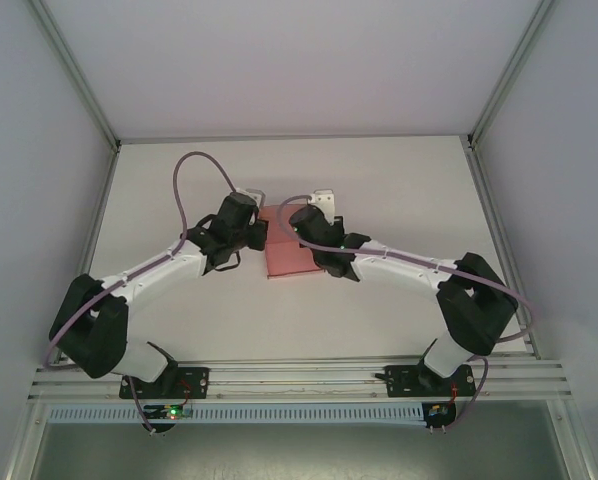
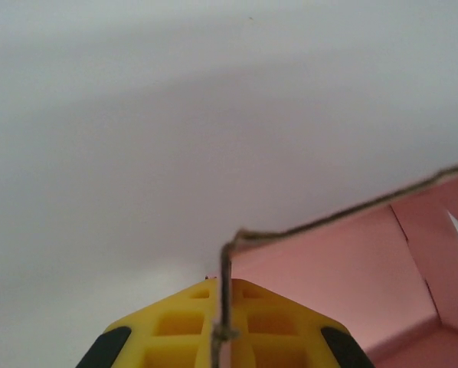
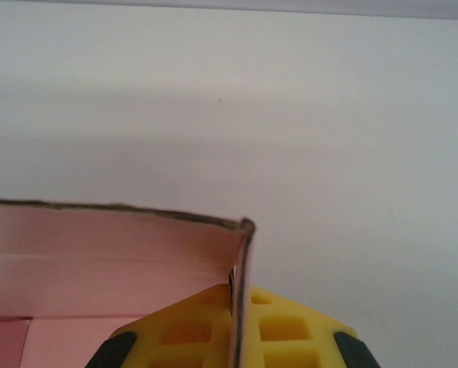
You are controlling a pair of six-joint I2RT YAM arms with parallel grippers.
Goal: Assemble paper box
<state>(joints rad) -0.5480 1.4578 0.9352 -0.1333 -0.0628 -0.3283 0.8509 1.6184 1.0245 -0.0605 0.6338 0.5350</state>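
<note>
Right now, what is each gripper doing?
The left gripper is shut on a wall of the paper box.
The right gripper is shut on its other side.

Overhead; wrist close-ups at paper box [image 1: 284, 260]

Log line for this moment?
left gripper: shut on paper box side wall | right gripper: shut on opposite wall | stage: walls raised

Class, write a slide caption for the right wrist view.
Yellow jaws pinch an upright corner wall of the pink paper box.
</note>
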